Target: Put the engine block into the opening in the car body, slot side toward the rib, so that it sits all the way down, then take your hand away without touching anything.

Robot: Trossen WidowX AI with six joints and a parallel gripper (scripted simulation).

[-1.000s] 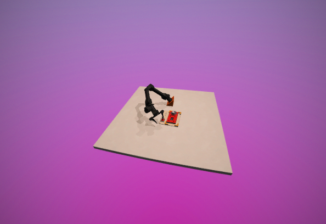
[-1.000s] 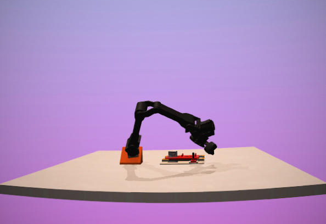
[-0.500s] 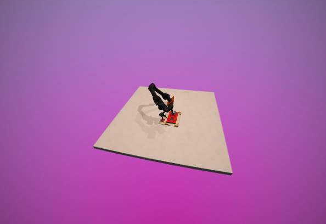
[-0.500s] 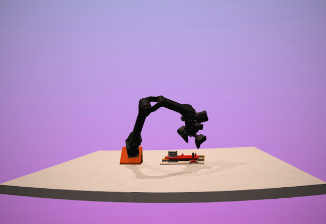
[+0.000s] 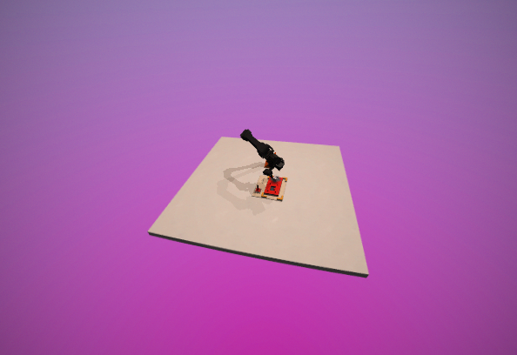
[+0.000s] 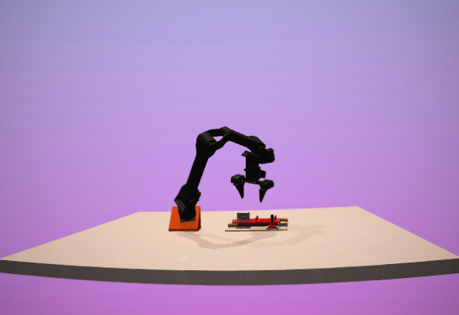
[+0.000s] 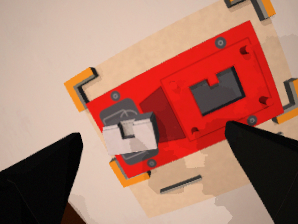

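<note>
The light grey engine block (image 5: 276, 179) (image 6: 243, 216) (image 7: 145, 144) stands on a dark grey patch at the arm-base end of the red car body (image 6: 253, 222) (image 7: 150, 82). Its slot shows on its upper side in the wrist view. The opening (image 7: 220, 96) in the body shows as a dark recess, with no block in it. The small red rib (image 7: 213, 80) juts into it from its upper edge in that view. My gripper (image 6: 252, 199) (image 7: 154, 133) is open and empty, pointing down above the body. In the wrist view the block lies between the fingertips, lower down, nearer the left one.
Orange corner brackets (image 7: 75, 92) hold the body on a beige board (image 7: 150, 200). A thin dark bar (image 7: 181, 184) lies beside the body. A small red part with a black upright (image 6: 272, 218) (image 5: 258, 190) stands on the board beside the body. The orange arm base (image 6: 183, 223) stands nearby.
</note>
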